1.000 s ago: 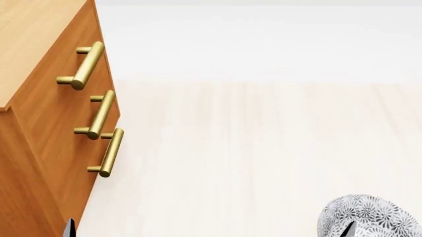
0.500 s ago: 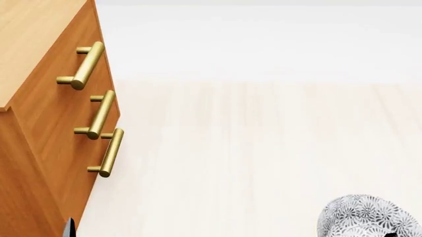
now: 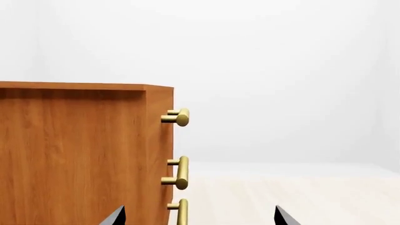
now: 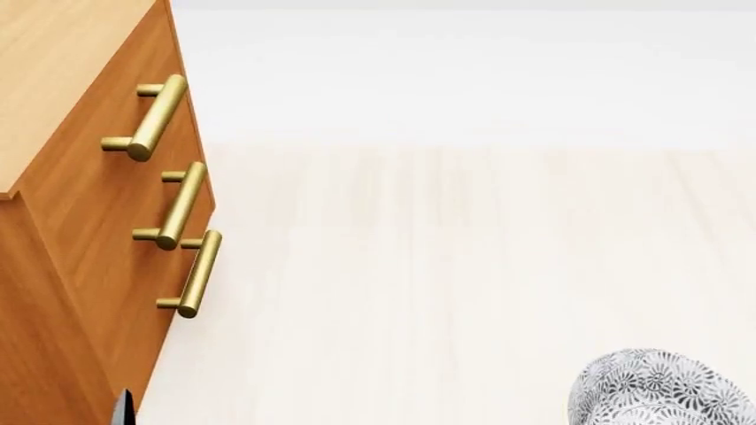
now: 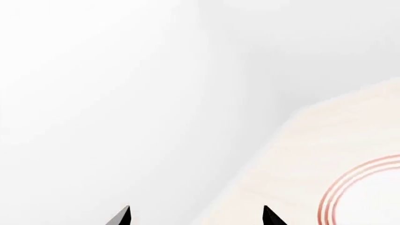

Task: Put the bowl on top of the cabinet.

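The bowl, white with a dense grey floral pattern, sits on the pale floor at the head view's lower right, partly cut off by the frame edge. The orange-brown cabinet fills the left side, with a lighter wood top and brass bar handles. In the left wrist view the cabinet stands close ahead, and my left gripper is open and holds nothing. One of its fingertips shows beside the cabinet. My right gripper is open and empty, and the bowl is out of its view.
A flat white plate with red rings lies on the pale wood floor in the right wrist view. Light floor stretches between cabinet and bowl, and a white wall stands beyond.
The dark tip of my right gripper, seen in front of the bowl earlier, has slid right and dropped out of the head view. Bowl, cabinet and left arm have not moved.
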### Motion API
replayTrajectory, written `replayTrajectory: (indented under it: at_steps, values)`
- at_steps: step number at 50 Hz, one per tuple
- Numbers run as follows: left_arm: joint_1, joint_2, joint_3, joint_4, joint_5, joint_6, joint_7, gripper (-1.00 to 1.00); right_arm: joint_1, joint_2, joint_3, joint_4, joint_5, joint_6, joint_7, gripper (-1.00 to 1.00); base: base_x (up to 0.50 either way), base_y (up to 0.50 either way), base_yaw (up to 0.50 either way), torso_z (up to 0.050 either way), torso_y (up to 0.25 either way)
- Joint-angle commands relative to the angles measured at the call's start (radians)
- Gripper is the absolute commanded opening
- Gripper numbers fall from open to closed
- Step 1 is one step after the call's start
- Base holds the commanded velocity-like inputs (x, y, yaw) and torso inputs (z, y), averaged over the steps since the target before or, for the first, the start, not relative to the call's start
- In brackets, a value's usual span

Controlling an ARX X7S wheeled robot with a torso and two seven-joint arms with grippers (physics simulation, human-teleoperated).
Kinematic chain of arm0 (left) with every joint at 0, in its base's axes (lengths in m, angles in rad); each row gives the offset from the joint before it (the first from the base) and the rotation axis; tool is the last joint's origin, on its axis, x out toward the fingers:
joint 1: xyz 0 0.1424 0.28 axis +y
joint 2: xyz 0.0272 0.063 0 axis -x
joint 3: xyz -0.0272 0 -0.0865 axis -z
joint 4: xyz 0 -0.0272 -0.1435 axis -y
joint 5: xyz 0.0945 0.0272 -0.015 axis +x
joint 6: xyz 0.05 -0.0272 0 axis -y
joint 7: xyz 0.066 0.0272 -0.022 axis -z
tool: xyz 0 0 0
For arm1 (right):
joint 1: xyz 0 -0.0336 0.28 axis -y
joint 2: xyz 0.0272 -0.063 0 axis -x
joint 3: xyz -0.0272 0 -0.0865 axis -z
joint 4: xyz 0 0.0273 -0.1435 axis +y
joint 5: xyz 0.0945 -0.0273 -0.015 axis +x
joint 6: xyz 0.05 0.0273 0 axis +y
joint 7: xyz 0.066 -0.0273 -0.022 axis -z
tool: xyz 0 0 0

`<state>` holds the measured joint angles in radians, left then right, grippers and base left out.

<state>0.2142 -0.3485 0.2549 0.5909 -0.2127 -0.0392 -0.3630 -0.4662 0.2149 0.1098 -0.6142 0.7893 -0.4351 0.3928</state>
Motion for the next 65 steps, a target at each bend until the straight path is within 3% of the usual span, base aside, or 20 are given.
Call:
replayTrajectory:
  at_steps: [1, 65]
  values:
    - [-0.001, -0.003, 0.001, -0.001, -0.003, 0.0, -0.004, 1.0, -0.004, -0.01, 0.012, 0.024, 0.06, -0.03, -0.001, 1.0, 0.0, 0.0, 0.0, 0.0, 0.0]
    - [-0.012, -0.017, 0.018, -0.016, -0.01, 0.004, -0.022, 1.0, 0.083, 0.025, 0.034, 0.221, 0.289, -0.003, 0.026, 1.0, 0.0, 0.0, 0.0, 0.0, 0.0]
